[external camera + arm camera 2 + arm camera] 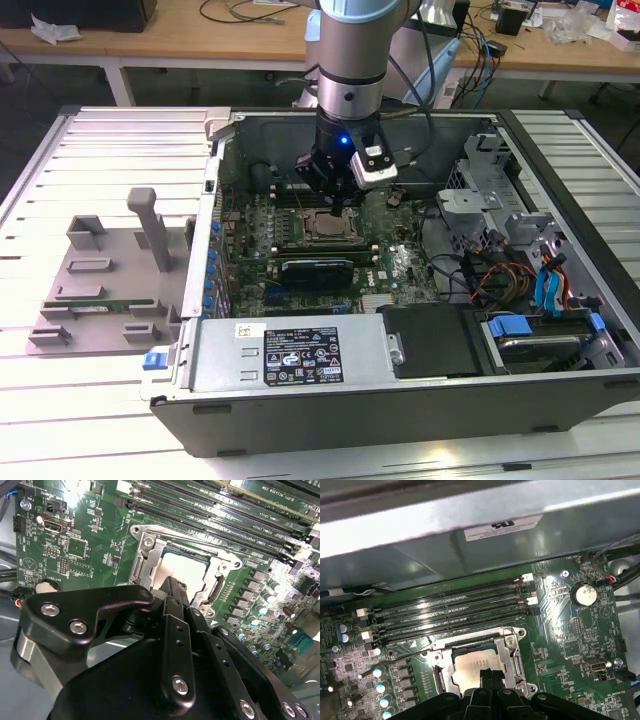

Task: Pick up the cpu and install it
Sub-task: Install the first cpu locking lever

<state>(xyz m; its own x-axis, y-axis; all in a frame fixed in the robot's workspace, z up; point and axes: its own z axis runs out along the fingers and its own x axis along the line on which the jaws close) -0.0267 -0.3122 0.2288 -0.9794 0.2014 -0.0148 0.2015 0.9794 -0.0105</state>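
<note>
The cpu (pixel 470 662), a flat square chip with a silver-grey top, lies inside the metal-framed socket (pixel 512 650) on the green motherboard. In the second wrist view the cpu (pixel 182 567) sits level in the socket frame (pixel 145 555). My gripper (pixel 491 676) hangs straight over it, its two narrow black fingers pressed together, tips at the chip's near edge. Whether the tips touch the chip is unclear. The exterior view has the gripper (pixel 335 200) low inside the open computer case, just above the cpu (pixel 325 228).
Black memory slots (pixel 455 605) run beside the socket, and a coin battery (pixel 583 594) lies further off. The case wall (pixel 470 545) rises behind the slots. On the exterior view's left a grey fixture (pixel 100 290) holds a green memory stick (pixel 95 305). Cables and drive bays (pixel 540 290) crowd the right.
</note>
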